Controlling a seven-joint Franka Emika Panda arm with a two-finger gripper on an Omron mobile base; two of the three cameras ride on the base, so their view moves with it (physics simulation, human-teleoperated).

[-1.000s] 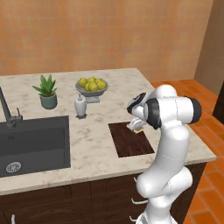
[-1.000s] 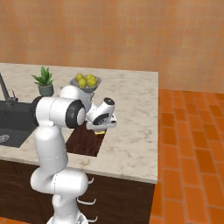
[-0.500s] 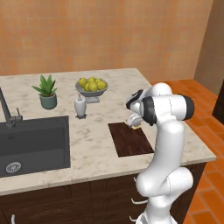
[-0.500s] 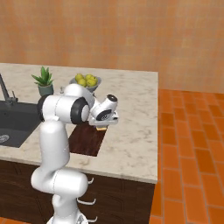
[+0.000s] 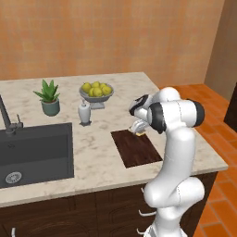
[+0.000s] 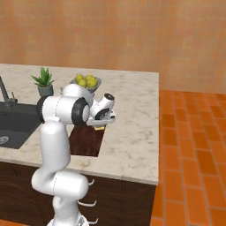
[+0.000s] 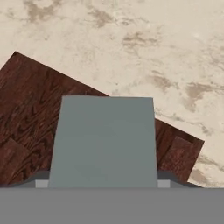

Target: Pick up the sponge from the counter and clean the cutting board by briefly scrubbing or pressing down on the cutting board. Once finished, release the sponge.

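The small grey-green, yellow-bottomed sponge (image 7: pixel 104 141) sits pinched in the two-finger gripper (image 5: pixel 139 128) above the dark brown wood-grain cutting board (image 5: pixel 137 147); fingertips hidden, contact apparently made.

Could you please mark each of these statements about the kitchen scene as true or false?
1. The gripper holds the sponge over the cutting board. True.
2. The sponge is over the middle of the black sink. False: it is at the cutting board's far corner, well away from the sink.
3. A bowl of lemons stands on the counter behind the board. True.
4. The potted plant sits on the cutting board. False: it stands on the counter behind the sink.
5. A white soap dispenser stands between the plant and the bowl. True.
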